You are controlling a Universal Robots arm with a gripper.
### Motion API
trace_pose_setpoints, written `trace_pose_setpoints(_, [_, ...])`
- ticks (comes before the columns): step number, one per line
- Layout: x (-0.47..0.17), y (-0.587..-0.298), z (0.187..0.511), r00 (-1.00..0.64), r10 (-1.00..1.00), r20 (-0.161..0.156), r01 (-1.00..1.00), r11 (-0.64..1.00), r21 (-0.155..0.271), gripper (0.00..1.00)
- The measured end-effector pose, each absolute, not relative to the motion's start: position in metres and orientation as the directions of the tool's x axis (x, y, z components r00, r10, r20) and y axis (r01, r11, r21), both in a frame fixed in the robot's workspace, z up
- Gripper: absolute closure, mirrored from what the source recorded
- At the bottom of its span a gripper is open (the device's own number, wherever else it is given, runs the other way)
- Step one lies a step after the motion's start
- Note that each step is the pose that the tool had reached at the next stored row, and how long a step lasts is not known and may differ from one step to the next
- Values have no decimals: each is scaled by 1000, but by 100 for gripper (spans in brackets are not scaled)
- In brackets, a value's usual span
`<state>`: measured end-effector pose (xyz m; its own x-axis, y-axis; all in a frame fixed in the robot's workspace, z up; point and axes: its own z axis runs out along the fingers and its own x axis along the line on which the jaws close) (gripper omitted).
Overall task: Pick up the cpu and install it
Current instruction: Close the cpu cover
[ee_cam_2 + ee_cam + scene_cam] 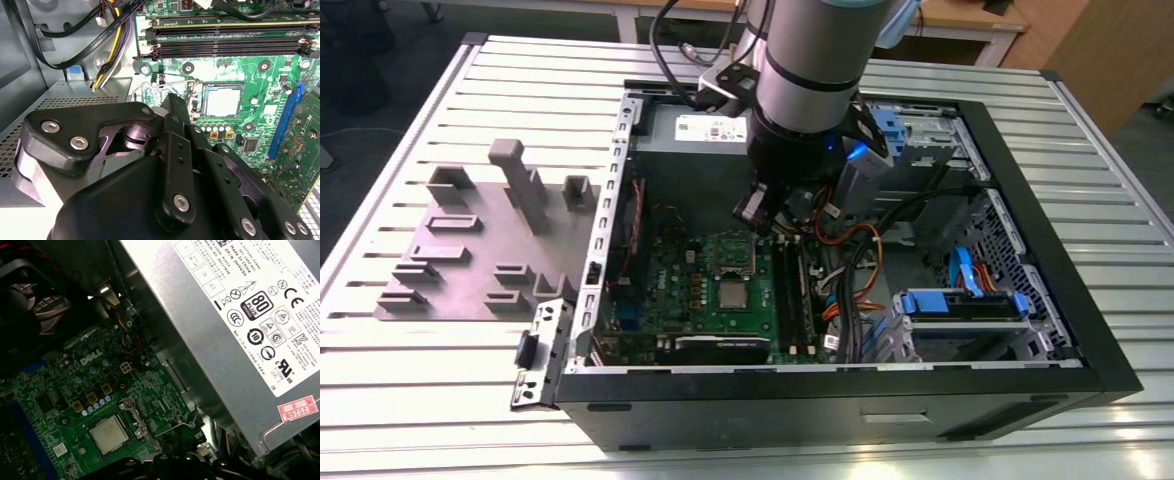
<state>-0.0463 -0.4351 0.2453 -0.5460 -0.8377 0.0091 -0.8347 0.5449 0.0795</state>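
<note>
Our pincer [172,107] is shut on nothing; the cpu [735,296] lies seated on the motherboard [680,270], just beyond it.

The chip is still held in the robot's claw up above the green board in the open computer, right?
Not quite. The chip isn't in the claw; it already lies flat in its square socket on the green board in the open computer, as the first wrist view shows. The second wrist view shows it there too, beyond the claw. The rest is right: the claw hangs above the board.
</note>
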Motion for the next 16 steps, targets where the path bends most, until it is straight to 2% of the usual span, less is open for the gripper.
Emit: trace_pose_setpoints(16, [-46,-440,245,-546,-838,9,-835,545,80,89])
